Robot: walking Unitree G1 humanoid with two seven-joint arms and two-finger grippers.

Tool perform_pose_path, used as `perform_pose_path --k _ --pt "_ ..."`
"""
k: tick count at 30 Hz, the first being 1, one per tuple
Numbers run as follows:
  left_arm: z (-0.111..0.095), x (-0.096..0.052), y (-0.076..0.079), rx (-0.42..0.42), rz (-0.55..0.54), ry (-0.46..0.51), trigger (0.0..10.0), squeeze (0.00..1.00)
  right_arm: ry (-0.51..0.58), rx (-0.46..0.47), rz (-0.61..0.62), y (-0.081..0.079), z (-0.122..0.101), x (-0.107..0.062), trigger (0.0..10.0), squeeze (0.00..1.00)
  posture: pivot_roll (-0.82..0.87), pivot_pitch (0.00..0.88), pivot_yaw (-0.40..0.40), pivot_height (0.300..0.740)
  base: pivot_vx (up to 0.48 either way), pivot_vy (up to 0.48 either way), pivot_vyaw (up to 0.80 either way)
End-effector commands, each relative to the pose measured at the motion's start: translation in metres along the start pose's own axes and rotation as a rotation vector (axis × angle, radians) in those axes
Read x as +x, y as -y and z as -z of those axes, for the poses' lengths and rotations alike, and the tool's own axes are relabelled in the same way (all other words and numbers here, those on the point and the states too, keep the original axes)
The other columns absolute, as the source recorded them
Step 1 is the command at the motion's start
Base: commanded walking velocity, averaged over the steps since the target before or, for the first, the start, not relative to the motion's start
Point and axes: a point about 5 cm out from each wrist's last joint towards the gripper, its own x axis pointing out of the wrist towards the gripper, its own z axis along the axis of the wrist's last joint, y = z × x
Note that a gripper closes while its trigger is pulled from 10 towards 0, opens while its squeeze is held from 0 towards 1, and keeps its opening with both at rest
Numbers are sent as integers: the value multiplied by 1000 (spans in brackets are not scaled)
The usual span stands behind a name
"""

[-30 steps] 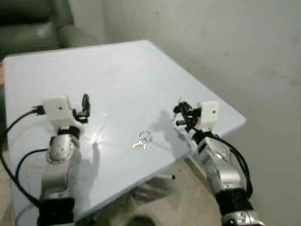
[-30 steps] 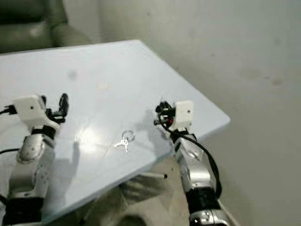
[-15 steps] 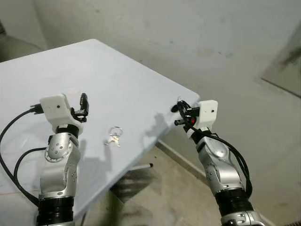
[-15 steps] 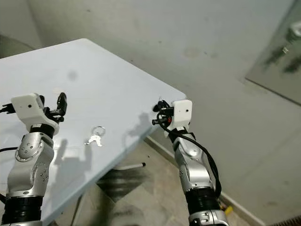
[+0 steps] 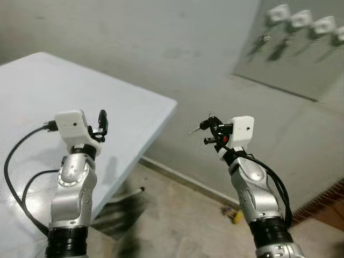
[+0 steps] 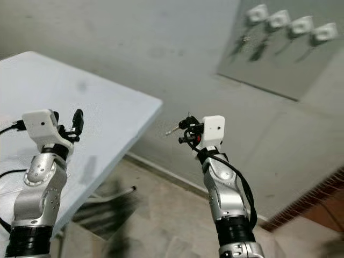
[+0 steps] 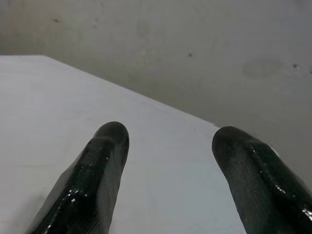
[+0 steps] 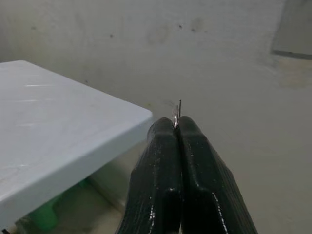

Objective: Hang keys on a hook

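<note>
We see the right claw (image 5: pixel 206 132) raised off the worktop (image 5: pixel 32 102) edge, fingers pressed tight together on a thin metal sliver (image 8: pixel 177 114), likely the keys, too small to confirm. Left claw (image 7: pixel 168 146) hovers above the worktop, fingers spread wide, nothing between them. Hooks (image 5: pixel 301 19) sit on the wall panel, upper right, a few with blurred items hanging.

A pale blue table (image 5: pixel 64 91) fills the left of the scene, its near corner (image 5: pixel 173 102) jutting toward a plain grey wall (image 5: pixel 161 43). A white leg (image 5: pixel 131 192) shows beneath the tabletop edge. The floor (image 5: pixel 177 220) below is beige and blurred. At the lower right, a strip of reddish-brown brick (image 6: pixel 312 201) runs up the end of the wall, and a small yellow object (image 5: pixel 236 216) lies on the floor nearby.
</note>
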Motion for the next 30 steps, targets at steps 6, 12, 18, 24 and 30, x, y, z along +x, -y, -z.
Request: perform_pose_path --k 6,12,18,24,30 --pt "-3 2 8 -11 13 15 10000 0 -1 -32 20 12 -5 -1 10000 0 -96 51 -79 740 0 0 -775" --pt "-4 1 10 -6 21 18 10000 0 7 -29 21 12 -10 -1 10000 0 -98 57 -76 740 0 0 -775" --pt "-2 2 12 -15 46 6 10000 0 3 -9 35 11 -7 -3 10000 0 -108 75 -54 740 0 0 -775" --pt "-3 7 10 13 32 3 10000 0 -8 31 81 14 -3 -5 10000 0 -111 67 -48 740 0 0 -320" --pt "-3 7 12 26 39 5 10000 0 -15 26 109 16 -3 -4 10000 0 -115 65 -46 740 0 0 0"
